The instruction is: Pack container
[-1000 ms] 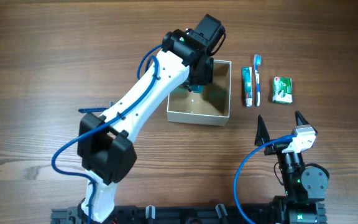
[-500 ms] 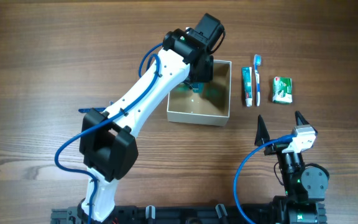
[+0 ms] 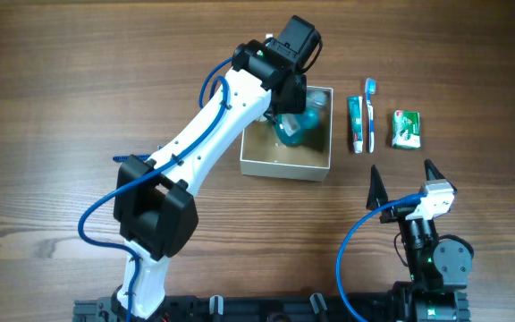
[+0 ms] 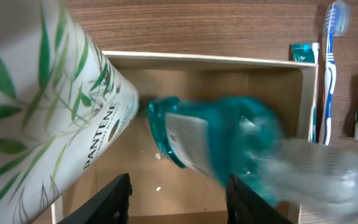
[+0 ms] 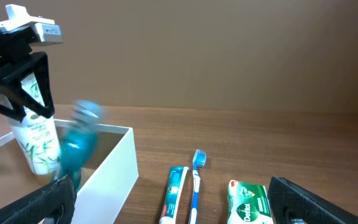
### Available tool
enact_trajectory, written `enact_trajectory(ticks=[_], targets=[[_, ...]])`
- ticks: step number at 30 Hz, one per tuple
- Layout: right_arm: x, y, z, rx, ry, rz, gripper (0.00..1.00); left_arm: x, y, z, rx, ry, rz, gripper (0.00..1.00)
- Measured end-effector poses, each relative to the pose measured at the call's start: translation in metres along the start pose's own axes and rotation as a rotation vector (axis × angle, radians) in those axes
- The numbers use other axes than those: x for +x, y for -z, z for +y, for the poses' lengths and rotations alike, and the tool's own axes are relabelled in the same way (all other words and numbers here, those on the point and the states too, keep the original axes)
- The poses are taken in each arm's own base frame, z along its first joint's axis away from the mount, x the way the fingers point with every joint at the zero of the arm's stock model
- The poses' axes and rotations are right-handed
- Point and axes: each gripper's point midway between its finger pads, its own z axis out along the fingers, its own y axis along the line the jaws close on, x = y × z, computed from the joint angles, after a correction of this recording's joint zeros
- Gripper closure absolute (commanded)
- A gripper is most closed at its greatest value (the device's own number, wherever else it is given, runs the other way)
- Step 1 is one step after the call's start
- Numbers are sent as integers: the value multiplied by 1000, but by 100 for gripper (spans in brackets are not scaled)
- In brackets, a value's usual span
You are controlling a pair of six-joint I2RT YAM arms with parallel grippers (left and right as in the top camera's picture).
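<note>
The container (image 3: 284,169) is a white-walled square box with a tan inside; it also shows in the left wrist view (image 4: 204,58) and the right wrist view (image 5: 112,167). My left gripper (image 4: 179,205) hangs open over it, holding nothing. A teal bottle (image 3: 300,125) is inside the box, blurred in motion (image 4: 216,143) and tilted to the right (image 5: 79,140). A white Pantene bottle (image 4: 42,93) stands in the box's left part (image 5: 33,134). My right gripper (image 3: 401,183) is open and empty near the front edge, well apart from the box.
A toothpaste tube (image 3: 356,125), a blue toothbrush (image 3: 370,114) and a small green packet (image 3: 405,130) lie side by side on the wooden table right of the container. They also show in the right wrist view: tube (image 5: 174,193), brush (image 5: 195,180), packet (image 5: 247,202).
The teal bottle, earlier mostly hidden under my left gripper, now shows free in the box, tipping to the right. The left wrist shifted slightly. The right arm has not moved.
</note>
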Motion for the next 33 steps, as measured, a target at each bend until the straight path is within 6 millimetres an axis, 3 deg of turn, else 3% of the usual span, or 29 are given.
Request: enact_trajectory(ticks=[17, 25, 33], targets=[[0, 0, 0, 0, 0, 0, 0, 0, 0, -2, 11, 3, 1, 56], [0, 0, 0, 0, 0, 0, 0, -3, 2, -29, 133, -55, -4, 48], [0, 0, 0, 0, 0, 0, 0, 6, 6, -63, 198, -176, -33, 48]])
